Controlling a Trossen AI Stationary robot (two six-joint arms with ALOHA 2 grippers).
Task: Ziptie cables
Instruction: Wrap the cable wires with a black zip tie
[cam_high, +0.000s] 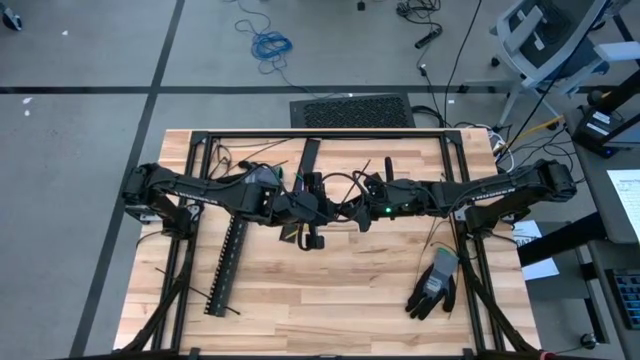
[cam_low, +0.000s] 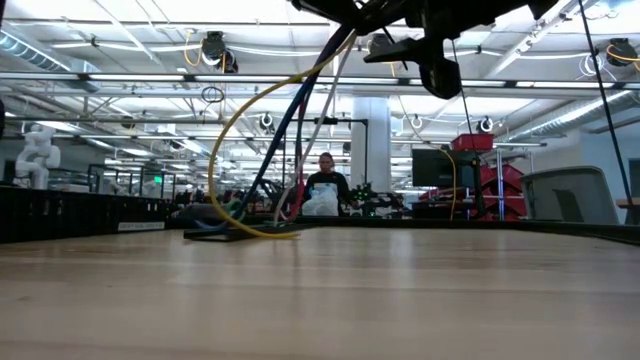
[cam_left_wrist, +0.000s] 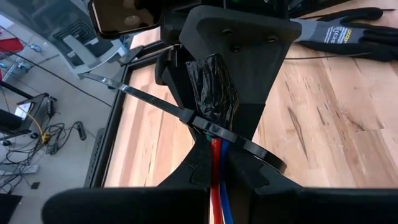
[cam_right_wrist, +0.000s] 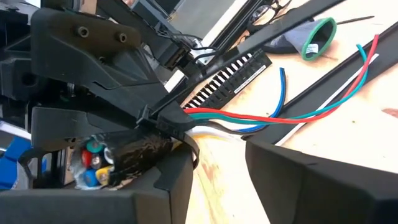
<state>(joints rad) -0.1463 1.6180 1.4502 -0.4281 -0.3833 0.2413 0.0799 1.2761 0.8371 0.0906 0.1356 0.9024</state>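
Two dark grippers meet above the middle of the pale wooden table (cam_high: 330, 290): the left gripper (cam_left_wrist: 214, 165) clamps the cables (cam_left_wrist: 217, 186), a tape-wrapped bundle of red, blue and green wires ringed by a black plastic ziptie (cam_left_wrist: 149, 99), while the right gripper (cam_right_wrist: 217, 155) stands parted beside them.

1. We see the left gripper (cam_left_wrist: 217, 180) closed on the cables (cam_left_wrist: 216, 163) — red and blue wires run up between its dark fingers (cam_left_wrist: 143, 205).
2. The bundle ends in a tip wrapped in black tape (cam_left_wrist: 212, 87).
3. A black zip tie (cam_left_wrist: 155, 102) loops around the bundle just below the tape, its tail slanting off past the table edge.
4. Behind stands a dark gripper body (cam_left_wrist: 239, 37) — the other arm's.
5. A grey glove (cam_left_wrist: 339, 34) lies on the wooden table (cam_left_wrist: 329, 118).
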